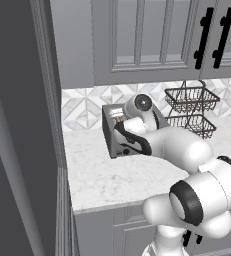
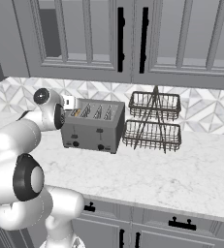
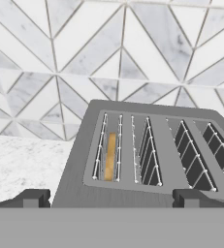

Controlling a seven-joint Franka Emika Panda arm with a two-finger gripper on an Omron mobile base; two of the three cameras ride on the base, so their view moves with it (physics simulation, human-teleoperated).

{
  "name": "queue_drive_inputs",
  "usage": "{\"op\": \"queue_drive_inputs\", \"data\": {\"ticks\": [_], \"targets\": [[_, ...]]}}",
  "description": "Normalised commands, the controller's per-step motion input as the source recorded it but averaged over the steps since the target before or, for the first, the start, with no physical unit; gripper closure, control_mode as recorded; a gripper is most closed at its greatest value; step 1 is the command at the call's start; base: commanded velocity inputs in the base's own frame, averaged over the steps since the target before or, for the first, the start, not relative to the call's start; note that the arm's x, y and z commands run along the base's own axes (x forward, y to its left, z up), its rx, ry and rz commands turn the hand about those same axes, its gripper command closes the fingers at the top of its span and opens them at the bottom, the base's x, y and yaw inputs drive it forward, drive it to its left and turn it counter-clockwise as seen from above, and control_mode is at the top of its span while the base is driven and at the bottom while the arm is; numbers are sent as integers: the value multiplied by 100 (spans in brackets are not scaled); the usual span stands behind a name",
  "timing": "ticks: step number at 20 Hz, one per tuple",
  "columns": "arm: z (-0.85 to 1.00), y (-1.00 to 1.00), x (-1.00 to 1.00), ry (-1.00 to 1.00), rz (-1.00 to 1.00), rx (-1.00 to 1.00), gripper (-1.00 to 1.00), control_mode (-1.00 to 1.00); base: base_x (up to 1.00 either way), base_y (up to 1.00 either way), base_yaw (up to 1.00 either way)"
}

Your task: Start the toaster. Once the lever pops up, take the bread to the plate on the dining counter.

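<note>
Gripper [image 3: 108,197]: jaws set wide and empty, its dark tips low at either side of the hand view, poised over the near edge of the toaster [image 3: 147,155]. Bread [image 3: 110,157]: standing on edge in the toaster's leftmost slot, golden crust showing, centre-left of the hand view. Toaster sits on the marble countertop [image 2: 181,174] against the tiled wall, wire baskets [image 2: 153,121] just beside it, right of centre.

Open marble worktop [image 2: 191,179] before toaster [image 2: 91,127], wire basket rack [image 2: 153,121] close beside it, cabinets [image 2: 133,38] overhead
</note>
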Motion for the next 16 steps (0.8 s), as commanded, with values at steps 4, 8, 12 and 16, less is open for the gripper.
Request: {"op": "queue_drive_inputs", "data": {"ticks": [4,8,12,16], "targets": [[0,0,0,0,0,0,-100,-100,0,0,0],[0,0,0,0,0,0,-100,-100,0,0,0],[0,0,0,0,0,0,-100,-100,0,0,0],[0,0,0,0,0,0,-100,-100,0,0,0]]}}
